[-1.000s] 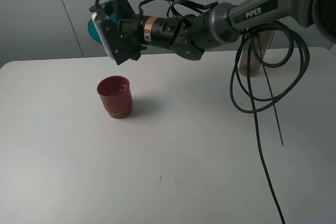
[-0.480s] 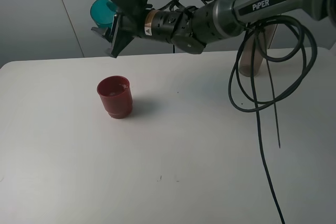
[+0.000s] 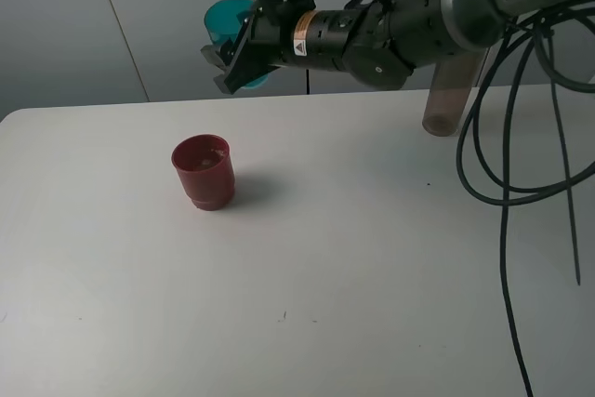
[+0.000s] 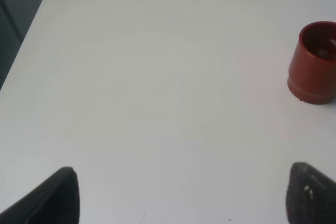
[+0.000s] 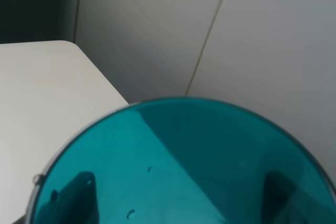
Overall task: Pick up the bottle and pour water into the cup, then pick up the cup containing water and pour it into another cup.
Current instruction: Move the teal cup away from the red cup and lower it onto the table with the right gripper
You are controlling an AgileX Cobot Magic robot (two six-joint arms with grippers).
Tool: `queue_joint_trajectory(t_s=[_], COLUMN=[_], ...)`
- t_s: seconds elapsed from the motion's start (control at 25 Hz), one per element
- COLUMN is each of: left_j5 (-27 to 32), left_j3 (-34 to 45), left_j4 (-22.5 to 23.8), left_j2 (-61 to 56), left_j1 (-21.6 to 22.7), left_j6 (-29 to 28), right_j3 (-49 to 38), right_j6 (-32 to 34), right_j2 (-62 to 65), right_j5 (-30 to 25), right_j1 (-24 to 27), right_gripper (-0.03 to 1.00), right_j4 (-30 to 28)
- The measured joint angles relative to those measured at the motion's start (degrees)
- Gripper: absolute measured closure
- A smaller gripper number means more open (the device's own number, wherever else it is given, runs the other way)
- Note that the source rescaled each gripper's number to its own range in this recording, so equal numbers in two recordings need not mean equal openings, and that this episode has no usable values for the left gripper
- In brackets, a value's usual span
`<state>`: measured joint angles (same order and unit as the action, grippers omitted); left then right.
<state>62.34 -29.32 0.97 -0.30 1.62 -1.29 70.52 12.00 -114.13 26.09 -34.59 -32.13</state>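
- The teal cup (image 3: 230,27) is up in the air, far over the back edge of the table (image 3: 372,267), a bit left of the middle. It is nearly upright, leaning slightly left, with its open mouth facing up.
- The right gripper (image 3: 232,58) is closed tight on the teal cup — its dark fingers (image 5: 79,195) show through the teal wall in the right wrist view.
- The red cup (image 3: 204,171) stands upright on the table, lower than the teal cup and a little to the left of it. The two cups are well apart.
- The bottle (image 3: 453,90) stands far back on the right, partly hidden by the right arm.
- The left gripper (image 4: 178,195) is spread wide and holds nothing — the red cup (image 4: 315,62) sits far off to one side of it.
- Black cables (image 3: 507,155) hang down on the right.
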Motion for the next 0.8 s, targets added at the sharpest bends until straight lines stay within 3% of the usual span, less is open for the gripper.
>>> queue_joint_trajectory(t_s=[0.36, 0.52, 0.8], left_j5=[0.0, 0.0, 0.0], left_j3=[0.0, 0.0, 0.0], left_j4=[0.0, 0.0, 0.0], left_j2=[0.0, 0.0, 0.0], left_j1=[0.0, 0.0, 0.0], left_j6=[0.2, 0.2, 0.1], right_j3=[-19.4, -26.7, -32.8], right_j6=[0.2, 0.2, 0.2], right_j2=[12.0, 12.3, 11.0], right_j5=[2.6, 6.8, 12.1], right_j1=[9.2, 14.3, 17.4], right_gripper=[0.93, 0.93, 0.93], right_j4=[4.0, 4.4, 7.7])
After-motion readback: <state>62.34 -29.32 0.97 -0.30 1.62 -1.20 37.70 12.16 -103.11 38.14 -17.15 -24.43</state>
